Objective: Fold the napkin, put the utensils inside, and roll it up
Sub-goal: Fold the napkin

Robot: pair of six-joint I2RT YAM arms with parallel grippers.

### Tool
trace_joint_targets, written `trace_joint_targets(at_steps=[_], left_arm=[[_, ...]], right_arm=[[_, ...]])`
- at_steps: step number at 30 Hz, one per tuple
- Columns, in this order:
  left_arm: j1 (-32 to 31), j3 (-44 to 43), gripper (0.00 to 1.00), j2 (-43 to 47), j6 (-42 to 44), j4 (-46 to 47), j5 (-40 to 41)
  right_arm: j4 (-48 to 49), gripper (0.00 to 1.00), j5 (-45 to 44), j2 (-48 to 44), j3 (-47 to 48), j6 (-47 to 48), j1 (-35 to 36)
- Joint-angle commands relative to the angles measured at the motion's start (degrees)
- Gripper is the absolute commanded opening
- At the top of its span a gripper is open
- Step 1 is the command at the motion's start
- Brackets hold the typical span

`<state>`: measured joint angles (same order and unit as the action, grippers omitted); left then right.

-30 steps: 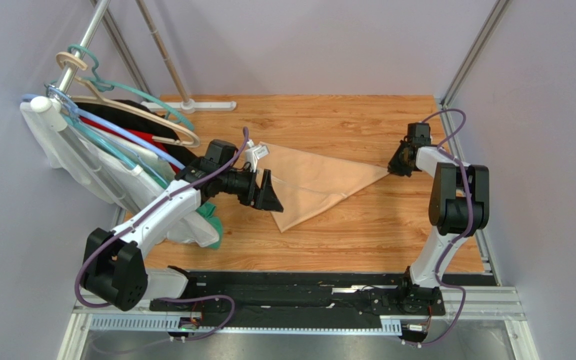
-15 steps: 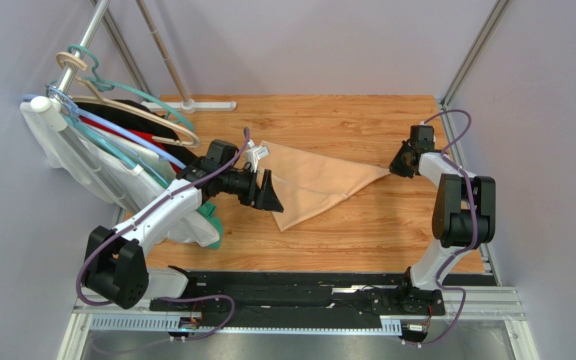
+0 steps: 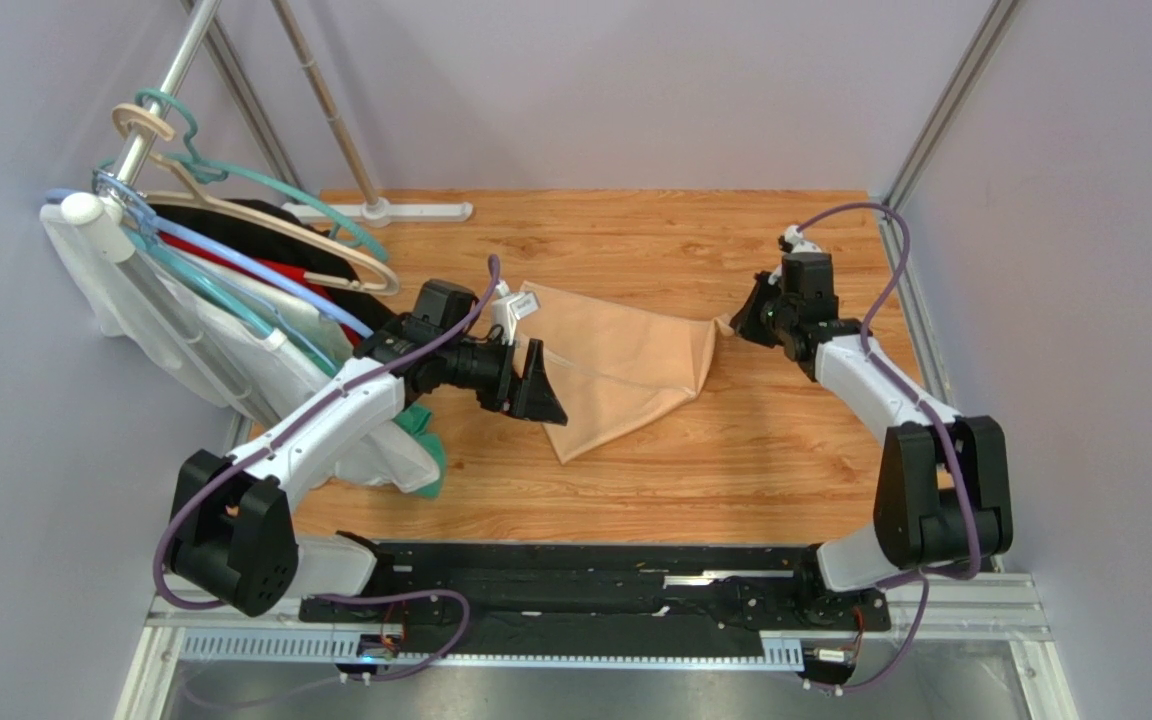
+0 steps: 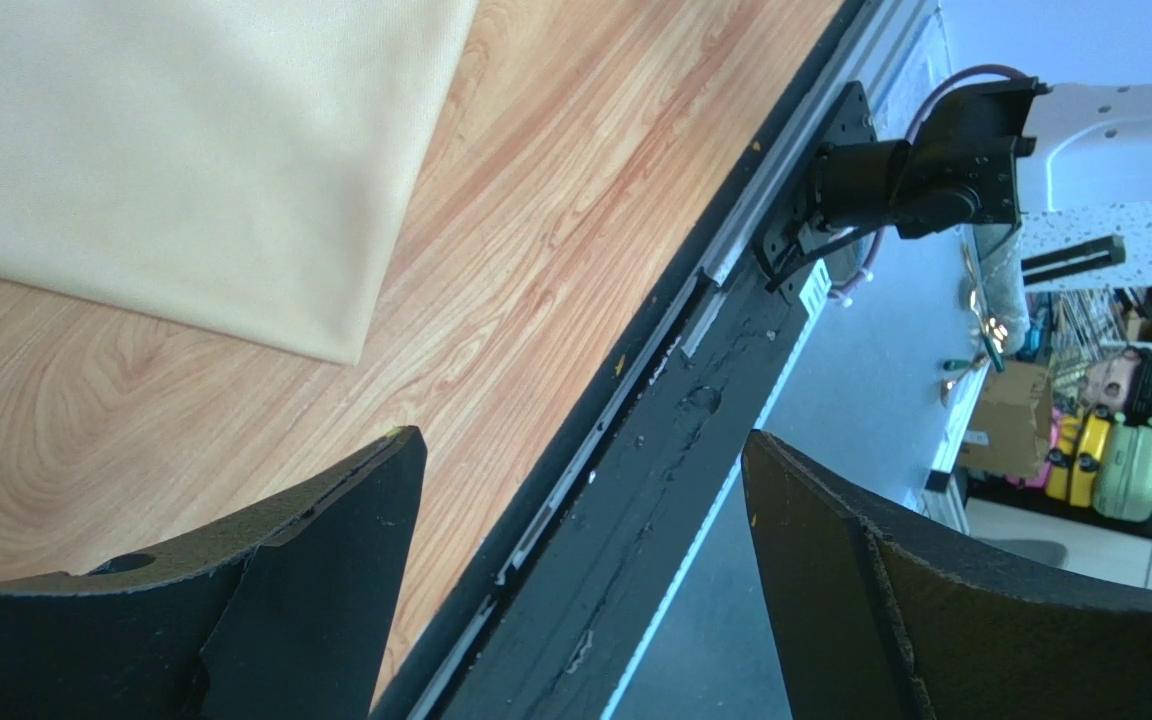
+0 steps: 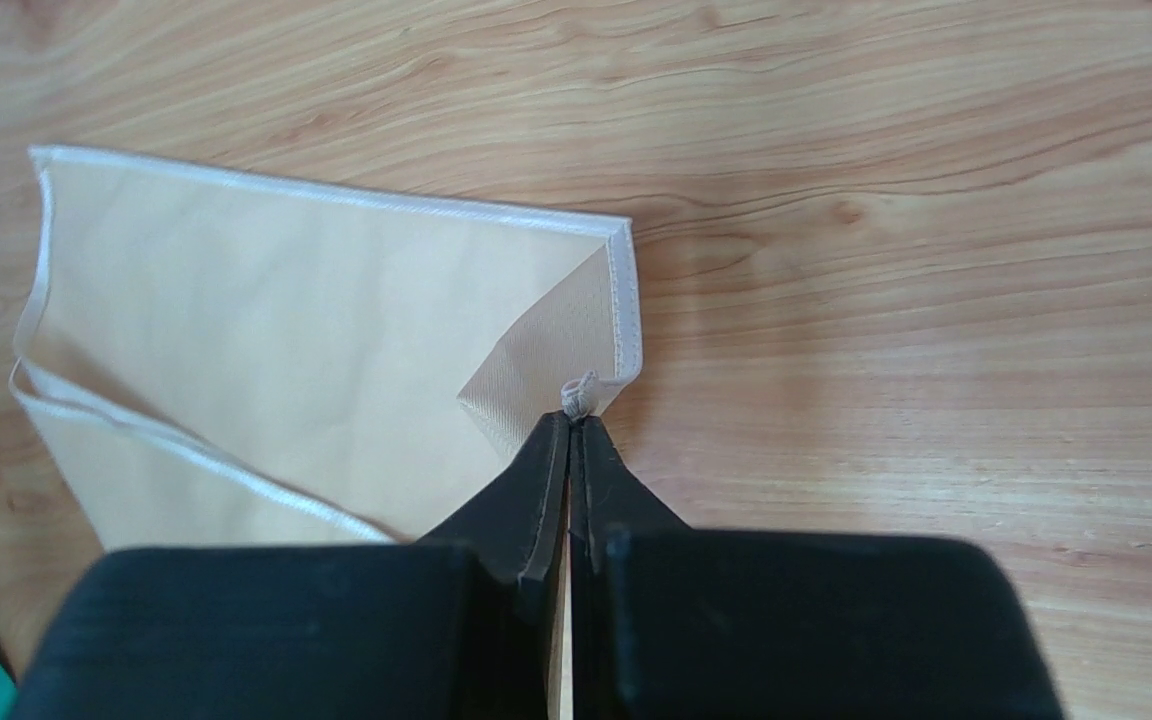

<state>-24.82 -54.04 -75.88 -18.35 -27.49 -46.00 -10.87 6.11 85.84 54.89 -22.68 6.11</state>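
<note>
Your right claw clenching on hemmed corner of napkin, holding it curled up off table. Judging you are carrying corner across to make fold. Your left claw hanging released, jaws wide, grasping nothing, hovering beside napkin's left edge, likely waiting to pin cloth. Napkin lying mid-table, partly doubled, angular outline; thin peach-beige weave, white stitched hem, draping softly. Table wood-grain, smooth. Utensils not showing in any view.

Open tabletop right of napkin; garments at left.
</note>
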Motion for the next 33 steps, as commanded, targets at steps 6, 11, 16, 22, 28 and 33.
trace_joint_targets(at_steps=[6,11,16,22,28,33], left_arm=[[1.3,-0.5,0.87,1.0,-0.3,0.3,-0.7],[1.3,-0.5,0.87,0.9,-0.4,0.3,-0.8],[1.3,-0.5,0.87,1.1,-0.4,0.3,-0.5],[1.3,-0.6,0.87,0.7,-0.4,-0.2,0.0],[1.3,-0.6,0.87,0.9,-0.4,-0.2,0.1],[1.3,-0.6,0.87,1.1,-0.4,-0.2,-0.1]], right_arm=[[-2.1,0.00,-2.2,-11.7,-3.0,6.5,5.0],[-7.0,0.00,-2.2,-14.5,-1.9,8.9,6.7],[-9.4,0.00,-2.2,-16.1,-0.8,9.9,9.4],[-11.3,0.00,-3.0,-17.5,0.4,9.3,14.5],[-10.8,0.00,-3.9,-17.8,0.0,7.5,20.1],[-10.7,0.00,-4.4,-16.8,0.0,5.9,24.1]])
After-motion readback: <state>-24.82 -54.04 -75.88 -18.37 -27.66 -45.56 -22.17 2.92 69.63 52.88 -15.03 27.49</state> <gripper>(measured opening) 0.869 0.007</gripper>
